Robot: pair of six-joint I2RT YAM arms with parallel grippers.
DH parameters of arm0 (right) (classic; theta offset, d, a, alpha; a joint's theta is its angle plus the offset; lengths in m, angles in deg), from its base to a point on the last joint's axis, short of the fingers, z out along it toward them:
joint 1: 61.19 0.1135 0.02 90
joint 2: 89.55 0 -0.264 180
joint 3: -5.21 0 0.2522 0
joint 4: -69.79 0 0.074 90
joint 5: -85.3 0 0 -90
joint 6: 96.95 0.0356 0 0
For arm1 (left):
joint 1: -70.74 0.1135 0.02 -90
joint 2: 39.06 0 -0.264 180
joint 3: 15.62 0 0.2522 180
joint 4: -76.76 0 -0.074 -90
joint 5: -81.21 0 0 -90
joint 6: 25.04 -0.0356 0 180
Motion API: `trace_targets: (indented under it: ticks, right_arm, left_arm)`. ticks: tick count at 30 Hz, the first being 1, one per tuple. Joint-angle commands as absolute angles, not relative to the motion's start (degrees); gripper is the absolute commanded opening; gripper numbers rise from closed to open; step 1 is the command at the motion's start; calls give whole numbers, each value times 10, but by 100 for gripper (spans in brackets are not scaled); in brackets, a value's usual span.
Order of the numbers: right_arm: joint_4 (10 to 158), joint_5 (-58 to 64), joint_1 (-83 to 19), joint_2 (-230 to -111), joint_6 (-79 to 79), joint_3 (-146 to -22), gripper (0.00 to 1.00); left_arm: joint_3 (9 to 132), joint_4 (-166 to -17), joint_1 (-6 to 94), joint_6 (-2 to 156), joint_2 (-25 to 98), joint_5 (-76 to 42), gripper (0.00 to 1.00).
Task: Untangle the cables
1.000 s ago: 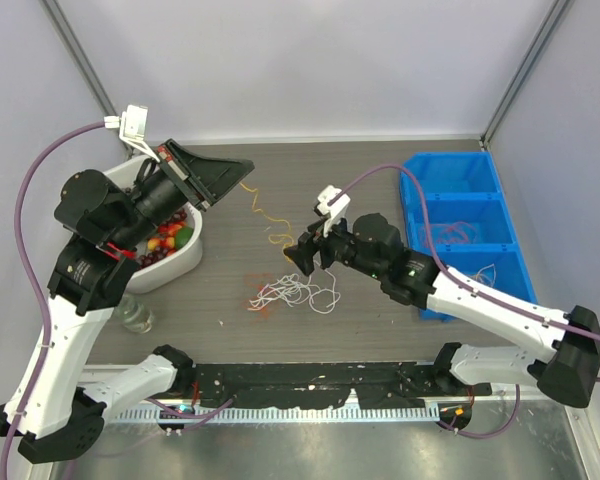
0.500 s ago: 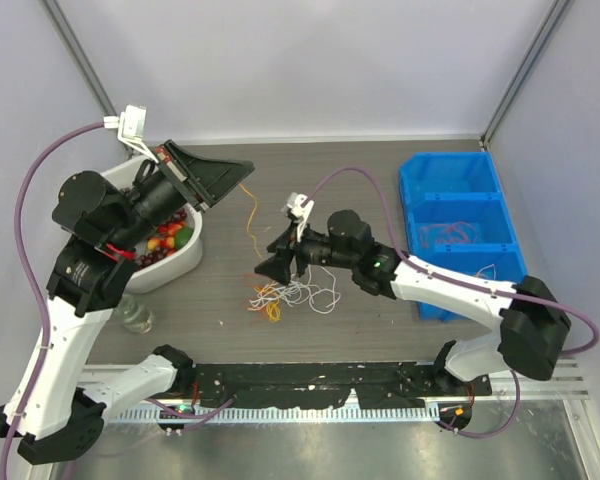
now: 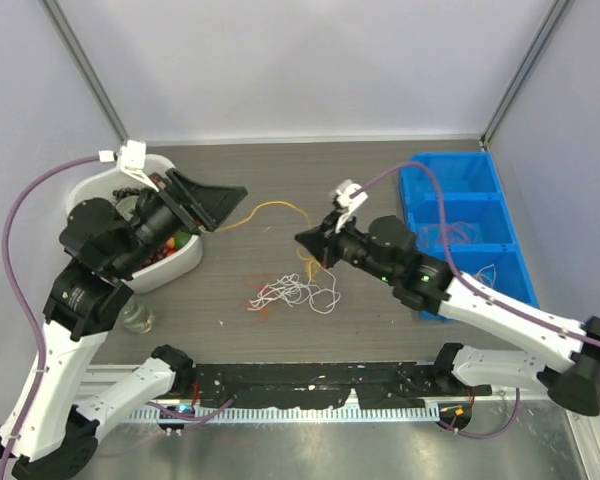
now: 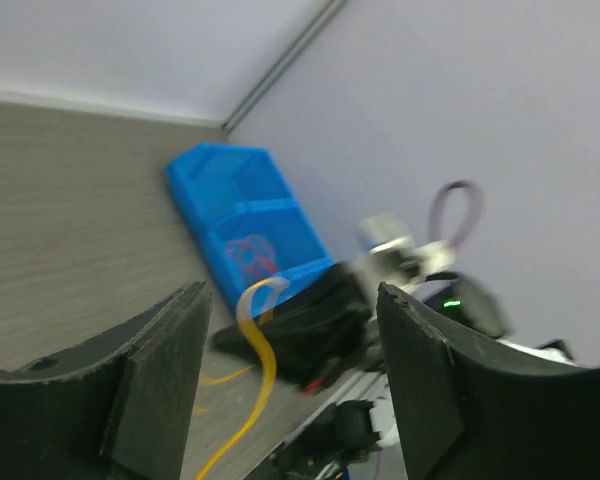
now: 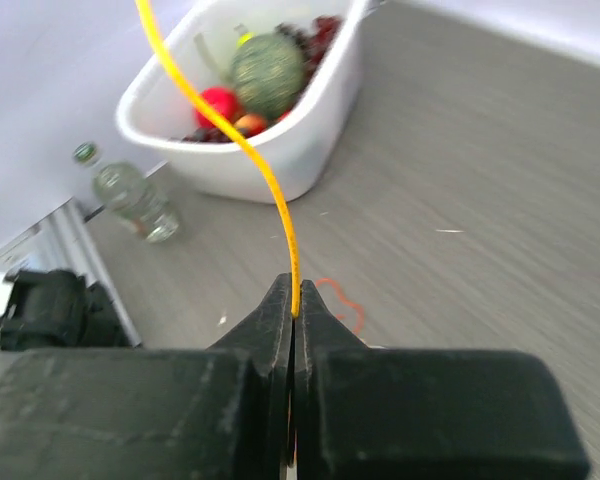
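Grey table [image 3: 380, 330] below me: my right gripper [image 5: 293, 312] is pinched tight on the yellow cable [image 3: 270, 206], which arcs across to my left gripper [image 3: 230, 208], fingers spread wide around it. Near mid-table the white cables [image 3: 300, 293] lie tangled.

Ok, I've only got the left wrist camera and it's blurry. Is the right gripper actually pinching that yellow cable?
Observer: Yes. In the right wrist view the right gripper is shut on the yellow cable, which rises from its fingertips.
Operator: And the rest of the tangle?
Observer: The top view shows a white cable bundle lying on the table, nearer the arm bases than the right gripper, with a bit of red cord at its left edge.
Operator: Anything in the bin's nearest compartment?
Observer: A white cord lies in the near compartment of the blue bin.
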State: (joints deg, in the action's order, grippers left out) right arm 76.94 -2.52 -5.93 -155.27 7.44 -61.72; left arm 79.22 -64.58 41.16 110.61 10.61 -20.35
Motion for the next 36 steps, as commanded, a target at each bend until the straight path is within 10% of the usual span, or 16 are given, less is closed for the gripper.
trace_targets:
  ticks: [1, 8, 21, 30, 36]
  right_arm:
    - [939, -235, -62, -1470, 39, -663, 1]
    - [1170, -620, -63, -1338, 112, -672, 1]
    - [1338, -905, -82, -1218, 336, -565, 1]
    - [1305, -684, -426, -1367, 356, -554, 1]
    - [1271, -602, -479, -1339, 415, -515, 1]
  left_arm:
    - [717, -582, 410, 1063, 86, -147, 74]
    - [618, -576, 410, 1048, 74, -154, 76]
    - [532, -682, 410, 1120, 104, -258, 72]
    - [536, -671, 410, 1117, 96, -261, 70]
    - [532, -648, 410, 1110, 76, -238, 70]
